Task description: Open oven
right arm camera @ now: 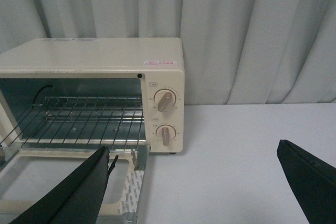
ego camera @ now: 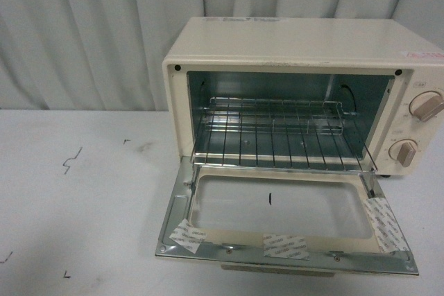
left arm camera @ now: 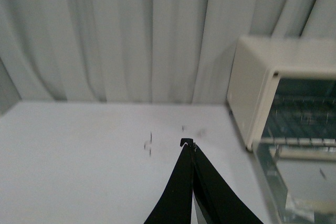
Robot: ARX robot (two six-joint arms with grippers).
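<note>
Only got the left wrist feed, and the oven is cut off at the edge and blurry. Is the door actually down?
Observer: Yes. The front view shows the cream boxy toaster oven with its glass-windowed door dropped down, lying about flat in front of the cavity.
Operator: Anything on the rack?
Observer: No. The wire rack is bare across its whole width in the front view.
Operator: Right gripper state?
Observer: Open. In the right wrist view the right gripper has its fingers wide apart and holds nothing. One finger is over the door's window, left of the knobs.
</note>
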